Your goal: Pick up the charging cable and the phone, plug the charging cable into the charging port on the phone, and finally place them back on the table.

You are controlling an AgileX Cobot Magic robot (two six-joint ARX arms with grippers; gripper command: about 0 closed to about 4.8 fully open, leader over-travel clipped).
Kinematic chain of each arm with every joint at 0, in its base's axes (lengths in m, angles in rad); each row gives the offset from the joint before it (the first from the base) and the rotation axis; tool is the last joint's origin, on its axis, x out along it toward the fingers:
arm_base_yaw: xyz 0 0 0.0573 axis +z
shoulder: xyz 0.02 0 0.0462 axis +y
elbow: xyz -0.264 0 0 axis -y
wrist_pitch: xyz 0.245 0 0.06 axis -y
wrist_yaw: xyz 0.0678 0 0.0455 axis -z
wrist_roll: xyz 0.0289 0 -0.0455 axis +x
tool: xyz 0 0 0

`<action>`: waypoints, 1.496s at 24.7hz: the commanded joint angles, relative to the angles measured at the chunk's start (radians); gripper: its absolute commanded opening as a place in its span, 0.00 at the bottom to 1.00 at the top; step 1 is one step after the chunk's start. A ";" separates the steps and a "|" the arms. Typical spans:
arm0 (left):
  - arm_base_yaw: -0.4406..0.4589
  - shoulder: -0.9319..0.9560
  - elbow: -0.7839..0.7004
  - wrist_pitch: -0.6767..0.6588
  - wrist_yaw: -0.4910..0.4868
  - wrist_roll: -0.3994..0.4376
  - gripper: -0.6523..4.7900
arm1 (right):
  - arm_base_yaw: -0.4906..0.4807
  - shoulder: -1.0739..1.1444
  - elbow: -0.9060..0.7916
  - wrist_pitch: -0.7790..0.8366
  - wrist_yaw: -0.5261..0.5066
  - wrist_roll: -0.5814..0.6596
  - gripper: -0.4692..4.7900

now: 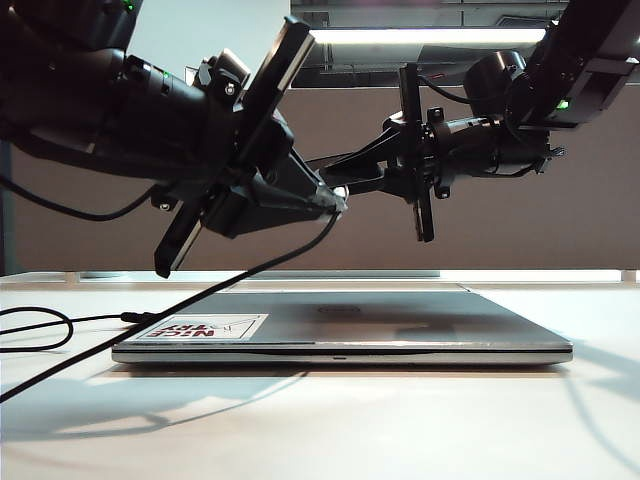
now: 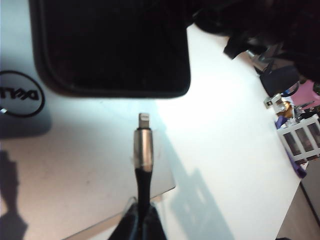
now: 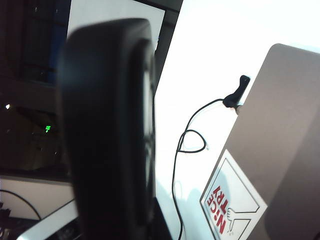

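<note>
Pinching the charging cable (image 2: 142,159) just behind its silvery plug, the left gripper (image 1: 335,203) hangs above the closed silver laptop (image 1: 400,325), its jaws closed tight on the black cord. The plug tip points at the short edge of the phone (image 2: 112,47) and stands just short of it, a small gap between them; the charging port itself is too dark to make out. The right gripper (image 1: 345,178) reaches in from the right and clamps the phone narrowly, holding it in the air above the laptop. From the left gripper the cord sags down past the laptop's front corner and runs on to the left over the white table (image 1: 320,430). A red-lettered sticker (image 1: 200,327) sits on the laptop lid.
</note>
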 commanded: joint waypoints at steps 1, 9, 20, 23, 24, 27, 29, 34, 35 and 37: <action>-0.001 -0.001 0.005 0.027 0.004 -0.042 0.11 | 0.001 -0.011 0.005 0.024 -0.035 0.001 0.08; 0.002 0.003 0.005 0.027 0.003 -0.043 0.11 | 0.001 -0.011 0.005 0.024 -0.035 0.012 0.08; 0.008 0.003 0.005 0.027 0.003 -0.043 0.11 | 0.001 -0.011 0.004 0.021 -0.035 0.019 0.08; 0.010 0.003 0.005 0.034 0.003 -0.043 0.11 | 0.001 -0.011 0.000 0.019 -0.042 0.019 0.08; 0.011 0.003 0.005 0.035 0.003 -0.043 0.11 | 0.001 -0.011 0.000 0.016 -0.047 0.019 0.08; 0.011 0.010 0.005 0.058 0.003 -0.044 0.11 | 0.001 -0.011 0.000 0.018 -0.053 0.019 0.08; 0.011 0.019 0.005 0.078 0.003 -0.053 0.11 | 0.001 -0.011 0.000 0.018 -0.053 0.019 0.08; 0.011 0.034 0.005 0.102 0.003 -0.082 0.11 | 0.001 -0.011 0.000 0.018 -0.049 0.019 0.08; 0.013 0.034 0.005 0.102 0.003 -0.085 0.11 | 0.001 -0.011 0.000 0.018 -0.040 0.019 0.08; 0.016 0.034 0.005 0.103 0.003 -0.087 0.11 | 0.001 -0.011 0.000 0.018 -0.023 0.019 0.08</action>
